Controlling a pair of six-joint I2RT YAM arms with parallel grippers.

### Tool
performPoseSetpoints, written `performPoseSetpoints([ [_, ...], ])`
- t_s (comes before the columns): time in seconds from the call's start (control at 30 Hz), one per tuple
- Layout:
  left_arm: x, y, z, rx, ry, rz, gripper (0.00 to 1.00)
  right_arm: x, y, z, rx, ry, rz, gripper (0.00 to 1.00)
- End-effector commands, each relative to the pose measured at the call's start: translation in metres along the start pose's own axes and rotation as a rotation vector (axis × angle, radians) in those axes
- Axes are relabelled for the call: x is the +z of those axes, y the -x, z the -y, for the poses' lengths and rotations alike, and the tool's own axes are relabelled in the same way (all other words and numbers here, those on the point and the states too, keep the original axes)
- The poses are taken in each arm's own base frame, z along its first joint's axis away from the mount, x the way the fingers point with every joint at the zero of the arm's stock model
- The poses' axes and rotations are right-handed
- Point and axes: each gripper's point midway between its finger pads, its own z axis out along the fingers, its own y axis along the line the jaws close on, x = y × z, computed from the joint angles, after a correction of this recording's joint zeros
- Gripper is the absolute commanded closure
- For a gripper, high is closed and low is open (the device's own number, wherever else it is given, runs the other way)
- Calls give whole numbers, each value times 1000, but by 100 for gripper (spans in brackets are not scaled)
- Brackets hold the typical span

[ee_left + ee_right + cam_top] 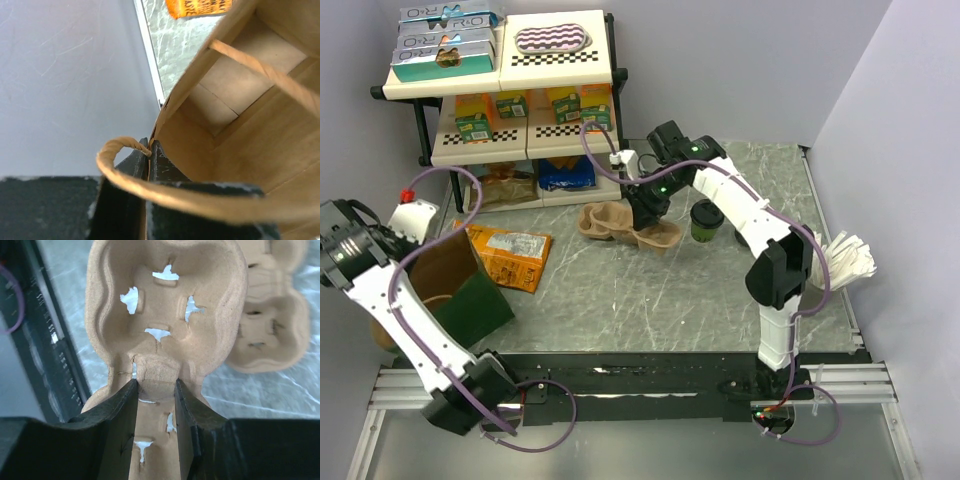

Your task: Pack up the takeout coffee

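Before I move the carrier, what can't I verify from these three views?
- Coffee cup: top view only, too small to judge whether its black lid is seated; outside both wrist views.
- Right gripper on the carrier: in the top view its own wrist hides the grip.
- Paper bag: left wrist view cuts off part of its floor; top view, the left arm covers part.

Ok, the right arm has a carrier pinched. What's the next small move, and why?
Probably lift the carrier over to the paper bag. The right gripper clamps its middle ridge, the lidded cup stands outside any well, and the left gripper holds the bag open.
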Motion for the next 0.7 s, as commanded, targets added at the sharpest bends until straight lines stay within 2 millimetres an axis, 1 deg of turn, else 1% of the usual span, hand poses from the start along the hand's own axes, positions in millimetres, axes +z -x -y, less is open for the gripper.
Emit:
performPoseSetpoints([
  [0.0, -9, 9, 25, 60, -42, 99, 99, -51, 31, 13, -2, -204, 174, 100],
  [0.03, -9, 14, 31, 59, -64, 128, 99, -57, 33, 14, 10, -222, 194, 100],
  [0.07, -6, 16, 36, 55, -84, 140, 99, -59, 32, 21, 17, -254, 212, 100],
  [0.1, -7, 23, 43, 51, -104, 168, 99, -70, 35, 17, 15, -274, 240, 100],
  [0.17, -10, 40, 55, 47, -151, 245, 99, -73, 29, 16, 55, -288, 243, 100],
  [0.2, -15, 51, 65, 46, -184, 287, 99, -73, 23, 14, 83, -282, 223, 100],
  [0.23, -20, 60, 71, 56, -202, 324, 99, -74, 21, 12, 99, -274, 216, 100],
  [0.27, -24, 69, 80, 66, -235, 368, 99, -74, 18, 9, 105, -265, 210, 100],
  [0.3, -30, 79, 95, 83, -281, 402, 99, -75, 18, 9, 100, -272, 217, 100],
  [0.33, -35, 85, 102, 91, -306, 423, 99, -75, 15, 9, 117, -279, 217, 100],
  [0.37, -37, 89, 110, 90, -337, 432, 99, -80, 17, 8, 116, -297, 232, 100],
  [0.4, -40, 93, 123, 90, -382, 435, 99, -83, 18, 11, 124, -317, 239, 100],
  [0.47, -42, 97, 132, 93, -417, 434, 99, -89, 23, 9, 119, -322, 252, 100],
  [0.5, -45, 100, 140, 101, -449, 444, 99, -90, 25, 6, 111, -311, 254, 100],
  [0.53, -48, 104, 143, 103, -462, 457, 99, -90, 26, -2, 102, -274, 254, 100],
  [0.67, -56, 118, 158, 96, -557, 480, 99, -93, 26, -18, 86, -211, 264, 100],
])
